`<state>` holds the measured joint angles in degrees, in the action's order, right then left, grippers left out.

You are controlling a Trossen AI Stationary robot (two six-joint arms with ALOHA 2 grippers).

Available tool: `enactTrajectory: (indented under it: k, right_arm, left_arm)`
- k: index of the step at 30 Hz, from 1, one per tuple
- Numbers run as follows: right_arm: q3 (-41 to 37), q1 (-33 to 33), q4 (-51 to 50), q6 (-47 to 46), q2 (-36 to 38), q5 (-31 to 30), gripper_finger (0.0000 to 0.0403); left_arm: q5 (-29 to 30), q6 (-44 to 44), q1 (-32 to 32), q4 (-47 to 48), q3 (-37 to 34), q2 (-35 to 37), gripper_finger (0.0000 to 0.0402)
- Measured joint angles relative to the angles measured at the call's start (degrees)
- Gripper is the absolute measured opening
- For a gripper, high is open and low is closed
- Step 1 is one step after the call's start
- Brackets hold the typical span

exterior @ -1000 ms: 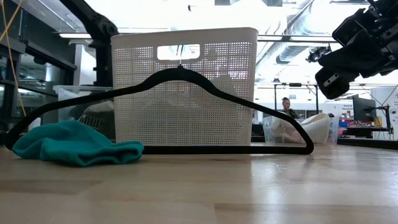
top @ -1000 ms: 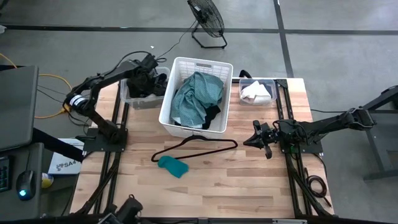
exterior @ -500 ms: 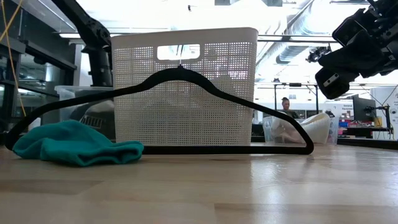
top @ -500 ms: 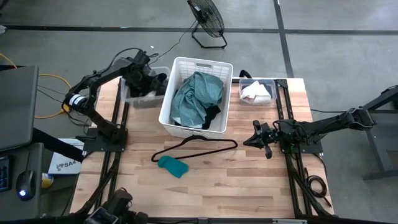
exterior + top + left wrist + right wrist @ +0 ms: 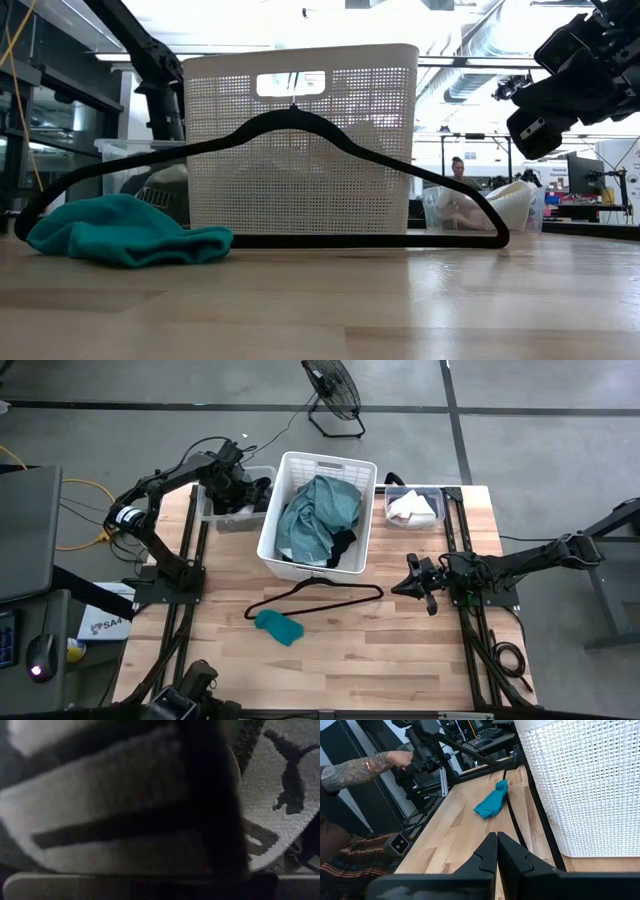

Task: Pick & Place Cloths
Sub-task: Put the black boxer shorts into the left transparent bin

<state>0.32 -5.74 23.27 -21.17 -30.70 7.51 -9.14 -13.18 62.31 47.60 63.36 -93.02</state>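
Note:
My left gripper [image 5: 238, 488] reaches down into the clear bin [image 5: 205, 512] at the table's far left, among dark cloths [image 5: 255, 490]. Its wrist view is filled by a grey cloth with black stripes [image 5: 115, 795], very close. My right gripper [image 5: 396, 589] hovers shut above the table's right side, empty, pointing left. The white basket [image 5: 290, 470] holds a large teal-green cloth [image 5: 318, 510] and a black one [image 5: 345, 545]. A white cloth [image 5: 410, 508] lies in the right bin. A small bright teal cloth [image 5: 277, 626] lies on the table.
A thin black wire hanger [image 5: 315, 597] lies on the table, between the basket and the small teal cloth. A person's tattooed arm [image 5: 360, 770] is at the table's near left corner. Bare wood [image 5: 380, 660] stretches across the near half. A fan [image 5: 335, 390] stands on the floor beyond.
My left arm has swung a little toward the table's left and tipped its gripper down into the left bin. My right arm has kept still.

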Motion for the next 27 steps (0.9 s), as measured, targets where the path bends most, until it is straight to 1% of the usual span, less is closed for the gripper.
enactTrajectory:
  k: [3, 10, 16, 27]
  right_arm:
    - [0.01, 0.00, 0.02, 0.00, 0.02, 0.00, 0.0003]
    - [0.02, 0.00, 0.00, 0.00, 0.02, -0.02, 0.0003]
    - [0.02, -0.02, 0.00, 0.00, 0.02, -0.02, 0.0003]
    - [0.02, 0.00, 0.00, 0.00, 0.01, 0.00, 0.0003]
  left_arm:
    - [-0.12, 0.95, 0.03, 1.42, 0.72, 1.32, 0.0090]
    - [-0.62, 1.11, -0.12, 7.24, 5.06, 5.58, 0.0090]
    - [-0.62, 1.34, -0.12, 10.42, 5.81, 9.36, 0.0090]
    - [-0.56, 4.37, -0.10, 10.72, 5.94, 16.73, 0.0090]
